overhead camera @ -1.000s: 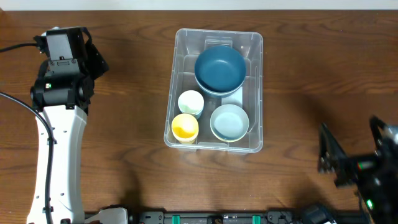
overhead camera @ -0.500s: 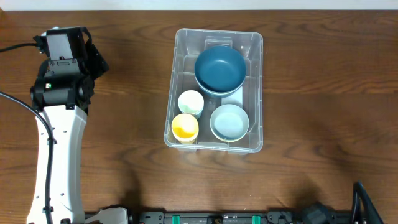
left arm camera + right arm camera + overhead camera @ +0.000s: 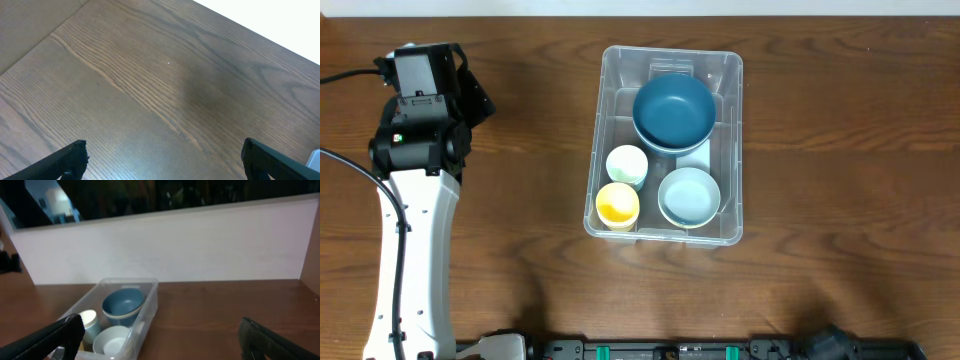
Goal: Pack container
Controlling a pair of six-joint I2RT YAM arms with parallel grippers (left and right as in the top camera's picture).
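The clear plastic container (image 3: 729, 150) stands at the table's middle. Inside it are a dark blue bowl (image 3: 673, 110) at the back, a light blue bowl (image 3: 689, 196) at the front right, a pale green cup (image 3: 626, 164) and a yellow cup (image 3: 617, 205) at the front left. My left gripper (image 3: 162, 157) is open and empty over bare wood at the far left. My right gripper (image 3: 160, 335) is open and empty, pulled back off the overhead view; its wrist view shows the container (image 3: 150, 305) ahead at the left.
The left arm (image 3: 415, 200) runs along the table's left side. A white wall (image 3: 175, 240) stands behind the table's far edge. Bare brown wood surrounds the container.
My right gripper has withdrawn down and out of the overhead view at the bottom right. The left arm and the container's contents have not moved.
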